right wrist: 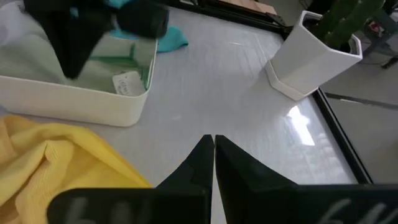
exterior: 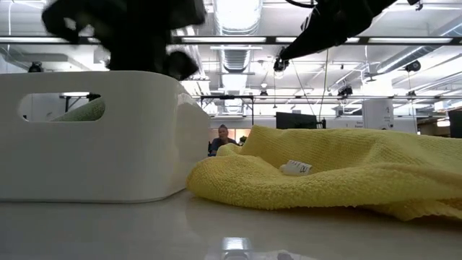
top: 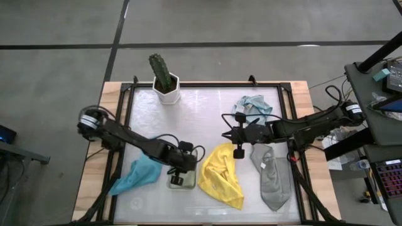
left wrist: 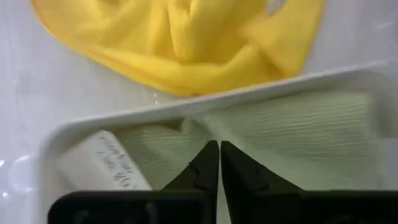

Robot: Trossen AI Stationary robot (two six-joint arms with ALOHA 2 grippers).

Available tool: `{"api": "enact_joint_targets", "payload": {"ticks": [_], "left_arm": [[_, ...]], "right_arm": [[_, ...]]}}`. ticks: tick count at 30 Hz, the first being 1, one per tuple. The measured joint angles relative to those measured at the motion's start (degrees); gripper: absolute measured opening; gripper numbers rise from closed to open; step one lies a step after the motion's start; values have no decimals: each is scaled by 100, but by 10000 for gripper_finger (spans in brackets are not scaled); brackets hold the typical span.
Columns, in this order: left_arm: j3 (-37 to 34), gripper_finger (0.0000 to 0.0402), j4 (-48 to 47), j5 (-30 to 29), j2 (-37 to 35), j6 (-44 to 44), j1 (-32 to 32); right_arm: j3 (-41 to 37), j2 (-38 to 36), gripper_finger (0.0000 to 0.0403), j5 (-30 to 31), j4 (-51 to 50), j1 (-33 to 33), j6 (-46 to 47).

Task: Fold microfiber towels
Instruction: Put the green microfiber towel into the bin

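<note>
One pale desk (top: 207,119) stands on grey floor (top: 63,25). Above its white tray (left wrist: 205,106), holding the pale green towel (left wrist: 298,127), hangs the left tool (left wrist: 219,163), pressed together; the right tool (right wrist: 213,155), likewise closed, hovers beside the yellow towel (top: 221,176).

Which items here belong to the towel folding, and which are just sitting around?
Part of the job:
- yellow towel
- grey towel
- teal towel
- light blue towel
- pale green towel, lying in the white tray
- left gripper, shut over the tray
- right gripper, shut

Just lying about:
- potted cactus
</note>
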Motion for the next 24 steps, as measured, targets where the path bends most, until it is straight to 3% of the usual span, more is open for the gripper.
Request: {"api": "enact_joint_targets", "payload": {"ticks": [7, 19, 24], "left_arm": [[-140, 3, 330, 513, -324, -139, -143], [-283, 3, 805, 1037, 576, -428, -187], [-273, 3, 750, 1037, 533, -426, -179]], "right_arm": [[-12, 7, 9, 0, 1, 0, 42], [-20, 11, 9, 2, 3, 0, 42], [-20, 11, 9, 2, 3, 0, 85]]}}
